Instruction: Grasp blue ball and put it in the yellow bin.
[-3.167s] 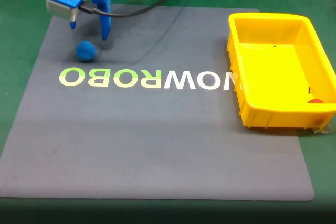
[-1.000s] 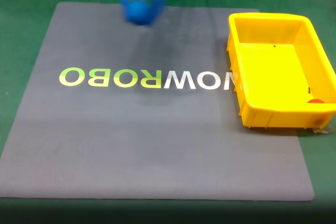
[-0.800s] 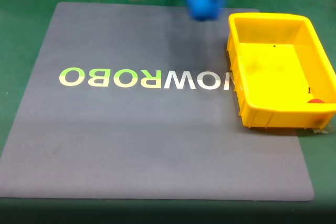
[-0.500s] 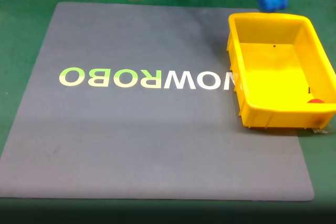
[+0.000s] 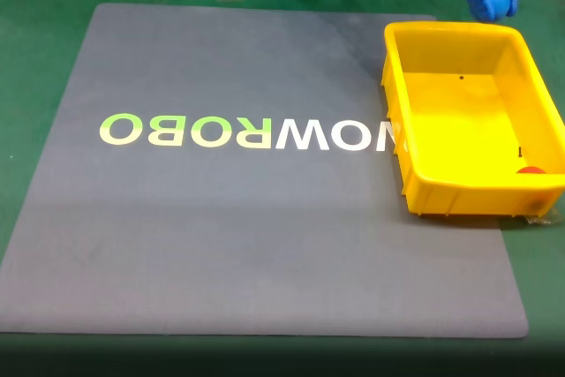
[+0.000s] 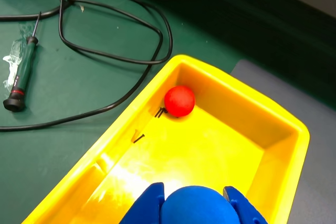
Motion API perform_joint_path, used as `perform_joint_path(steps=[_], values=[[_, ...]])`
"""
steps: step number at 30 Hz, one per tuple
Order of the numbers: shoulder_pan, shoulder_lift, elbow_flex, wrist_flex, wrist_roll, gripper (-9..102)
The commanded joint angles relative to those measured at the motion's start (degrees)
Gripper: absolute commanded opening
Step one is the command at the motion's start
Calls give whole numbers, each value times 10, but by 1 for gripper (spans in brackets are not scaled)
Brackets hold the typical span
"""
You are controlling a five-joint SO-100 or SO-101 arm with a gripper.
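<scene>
Currently, the blue two-finger gripper [image 6: 191,211] is closed on the small matte bright-blue ball [image 6: 195,205], with one finger pressed against each side of it in the wrist view. In the fixed view the gripper [image 5: 496,4] and the ball [image 5: 500,0] hang at the top right of the frame, just above the far rim of the large bright-yellow rectangular plastic bin [image 5: 441,196]. The bin sits on the right edge of the grey rectangular mat [image 5: 221,236], which lies on the green table surface [image 5: 35,6]. Seen from the wrist view, the ball is held above the open bin [image 6: 294,145], over its bare floor. A small red ball [image 6: 179,100] rests inside the bin, in a corner. Black cables [image 6: 105,51] and a green-handled screwdriver [image 6: 21,74] lie on the green table beyond the bin.
</scene>
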Motion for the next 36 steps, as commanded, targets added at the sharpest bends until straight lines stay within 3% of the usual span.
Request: perform_joint_path(steps=[1, 3, 5, 23, 26, 34, 36], values=[[-8, 4, -9, -16, 11, 12], [-4, 4, -10, -18, 25, 33], [-1, 4, -11, -19, 35, 41], [33, 30, 8, -10, 36, 43], [51, 97, 77, -8, 20, 40], [177, 333, 342, 54, -27, 1], [212, 401, 402, 84, -33, 0]])
